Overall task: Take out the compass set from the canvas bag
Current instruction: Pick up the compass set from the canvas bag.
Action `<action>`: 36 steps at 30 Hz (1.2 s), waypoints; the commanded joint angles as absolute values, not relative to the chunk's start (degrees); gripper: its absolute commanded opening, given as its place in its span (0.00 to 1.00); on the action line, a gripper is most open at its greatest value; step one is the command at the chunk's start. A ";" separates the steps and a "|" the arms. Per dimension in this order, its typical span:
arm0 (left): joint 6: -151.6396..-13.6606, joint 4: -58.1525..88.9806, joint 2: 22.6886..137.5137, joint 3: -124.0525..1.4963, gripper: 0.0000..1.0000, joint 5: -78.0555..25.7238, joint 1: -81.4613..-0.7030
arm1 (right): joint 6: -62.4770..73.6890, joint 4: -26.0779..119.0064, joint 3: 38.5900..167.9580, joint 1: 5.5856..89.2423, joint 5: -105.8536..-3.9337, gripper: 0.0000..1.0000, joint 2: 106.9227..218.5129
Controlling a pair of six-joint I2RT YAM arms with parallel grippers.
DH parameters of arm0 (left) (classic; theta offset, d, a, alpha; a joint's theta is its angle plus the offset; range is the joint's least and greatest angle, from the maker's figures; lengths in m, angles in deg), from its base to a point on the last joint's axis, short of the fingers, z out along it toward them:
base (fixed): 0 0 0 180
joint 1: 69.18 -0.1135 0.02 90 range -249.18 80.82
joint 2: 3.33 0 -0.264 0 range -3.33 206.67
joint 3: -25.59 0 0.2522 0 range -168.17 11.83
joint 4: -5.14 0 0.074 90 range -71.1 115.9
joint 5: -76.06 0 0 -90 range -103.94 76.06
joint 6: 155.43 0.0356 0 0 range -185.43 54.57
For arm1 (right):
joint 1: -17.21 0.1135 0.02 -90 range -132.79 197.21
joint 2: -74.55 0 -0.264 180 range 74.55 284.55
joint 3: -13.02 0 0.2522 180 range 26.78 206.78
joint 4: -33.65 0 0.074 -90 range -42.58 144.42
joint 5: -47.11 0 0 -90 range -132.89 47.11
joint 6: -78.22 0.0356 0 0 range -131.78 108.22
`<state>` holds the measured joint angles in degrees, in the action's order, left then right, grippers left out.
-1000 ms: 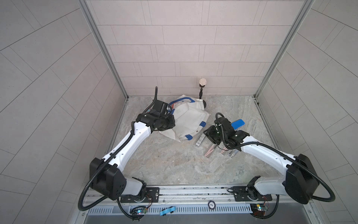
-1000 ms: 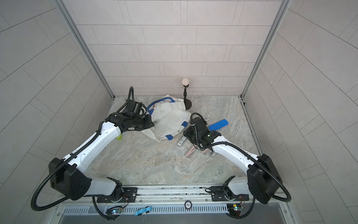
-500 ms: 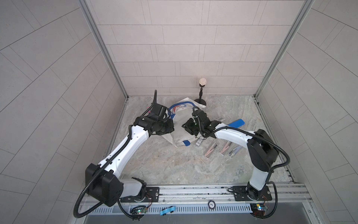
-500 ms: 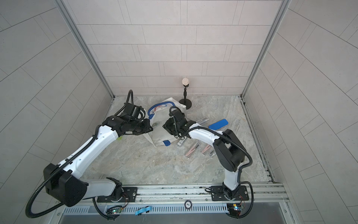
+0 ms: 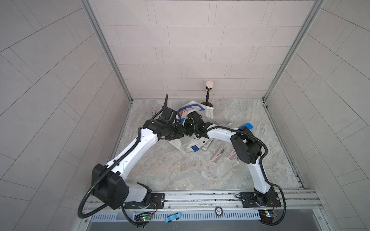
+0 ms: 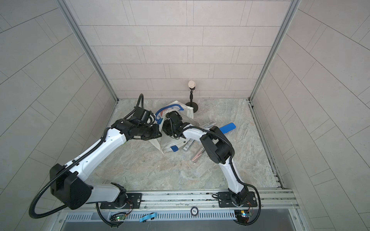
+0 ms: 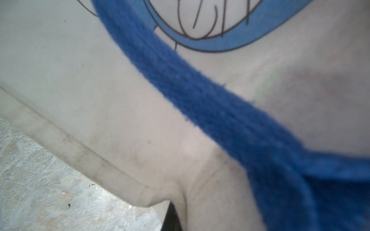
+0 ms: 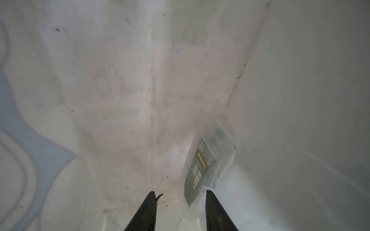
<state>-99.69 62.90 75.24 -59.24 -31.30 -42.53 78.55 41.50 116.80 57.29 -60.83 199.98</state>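
Right fingers [image 8: 148, 212] gape in canvas bag [image 8: 120, 80] by compass set [image 8: 202, 170]; left fingers closed, hidden.

Pale grey tiled walls [image 5: 180, 50] box me in on three sides, with aluminium posts [image 5: 107, 50] running down the back corners. Below me is a marbled grey-beige tabletop [image 5: 180, 170], evenly lit, soft shadows only. A black stand [image 5: 208, 97] with a round wooden top sits by the back wall. A metal rail [image 5: 200, 197] lines the near edge.

Canvas bag [image 8: 120, 80] walls crowd the right gripper [image 8: 180, 194] fingers [image 8: 147, 214] on all sides; compass pack [image 8: 206, 166] blocks just beyond one fingertip.
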 commanded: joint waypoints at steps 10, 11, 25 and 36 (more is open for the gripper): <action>-100.94 63.02 76.01 -61.20 0.00 -32.76 -41.94 | 84.64 42.39 114.69 57.33 -59.35 0.46 203.84; -100.94 62.92 76.19 -61.21 0.00 -32.90 -41.83 | 85.09 41.37 115.20 57.32 -59.56 0.46 204.55; -100.77 63.48 76.56 -62.01 0.00 -33.94 -41.67 | 83.37 27.64 123.98 56.72 -60.64 0.27 211.85; -101.90 61.67 77.10 -61.77 0.00 -32.69 -43.58 | 77.92 32.13 115.99 56.42 -61.91 0.06 201.90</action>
<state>-100.72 62.66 76.72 -60.29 -32.00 -42.77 80.25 29.96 118.33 56.48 -61.68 209.03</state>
